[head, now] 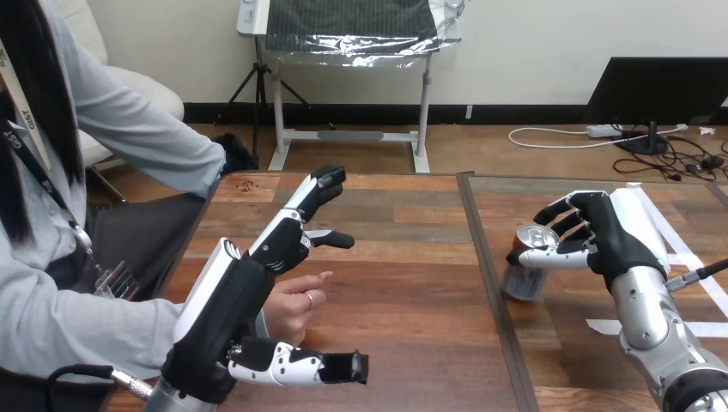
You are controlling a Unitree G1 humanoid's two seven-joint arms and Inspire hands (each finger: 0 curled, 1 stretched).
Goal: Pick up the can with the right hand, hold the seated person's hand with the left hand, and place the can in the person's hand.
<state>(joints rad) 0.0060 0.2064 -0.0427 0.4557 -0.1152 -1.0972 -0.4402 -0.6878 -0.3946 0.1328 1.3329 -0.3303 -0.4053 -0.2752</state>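
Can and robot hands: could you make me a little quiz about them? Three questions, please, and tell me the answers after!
1. True or false: the left robot hand has its fingers curled round the person's hand.
2. Which one has its thumb and fingers round the top of the can? A: the left robot hand. B: the right robot hand. C: the person's hand.
3. Fill in the gap: in the head view, the can is on the ____ half of the table.

Key
1. False: its fingers are straight, and the person's hand lies beside them.
2. B.
3. Right.
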